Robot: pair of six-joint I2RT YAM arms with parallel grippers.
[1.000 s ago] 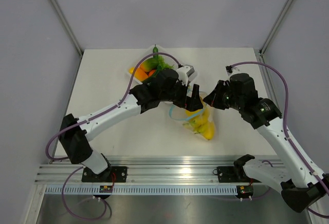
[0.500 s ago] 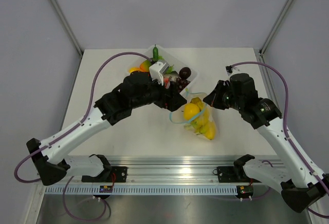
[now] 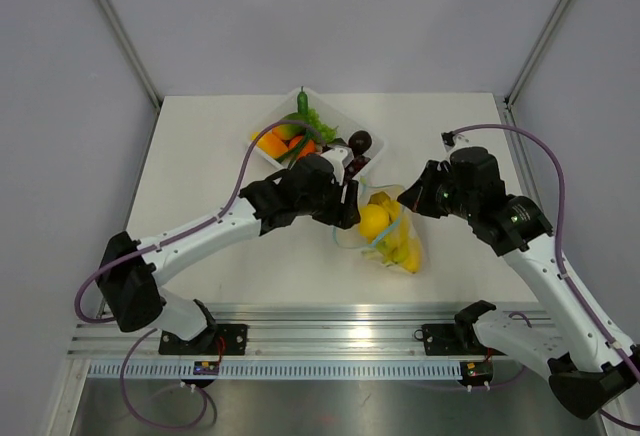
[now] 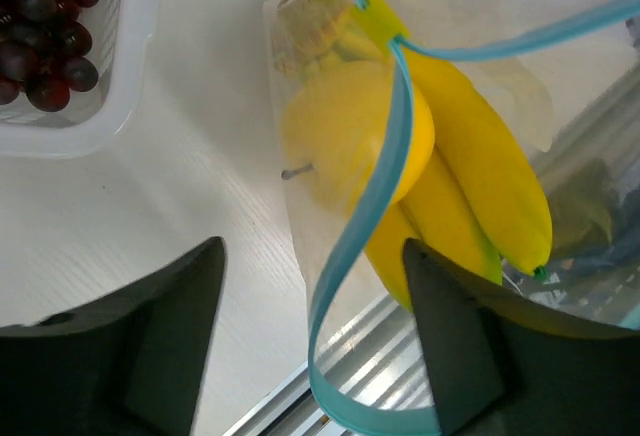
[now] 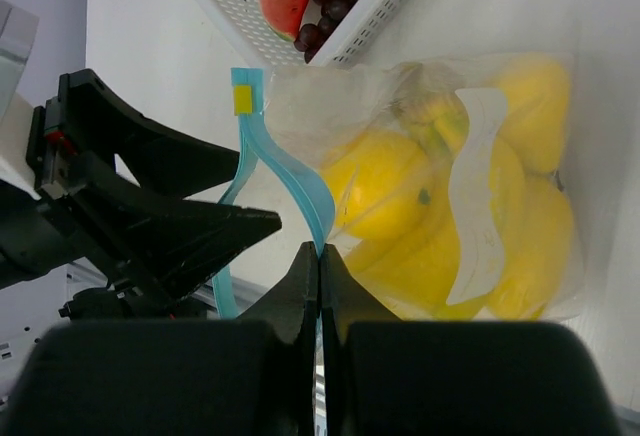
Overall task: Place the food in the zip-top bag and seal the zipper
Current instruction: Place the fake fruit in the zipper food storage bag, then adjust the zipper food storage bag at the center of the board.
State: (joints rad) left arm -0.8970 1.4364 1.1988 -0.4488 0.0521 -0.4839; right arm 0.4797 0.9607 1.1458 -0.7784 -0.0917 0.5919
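Now that the bananas [image 4: 490,181] and round yellow fruit [image 4: 335,146] sit inside the zip-top bag [image 5: 330,96] mid-table, I'm on sealing. The right gripper [image 5: 320,252] pinches the zipper [image 4: 372,201], and the left gripper [image 4: 312,256] is spread around it. Next I'd clamp and slide along.

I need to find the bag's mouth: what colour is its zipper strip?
Light blue. The zipper shows best in the left wrist view.

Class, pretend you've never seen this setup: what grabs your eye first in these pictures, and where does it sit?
The bright yellow food inside the clear zip-top bag, mid-table. Next, the light-blue zipper, pinched by the shut right gripper while the left gripper hangs open over the bag. At the back, a white tray holds dark grapes.
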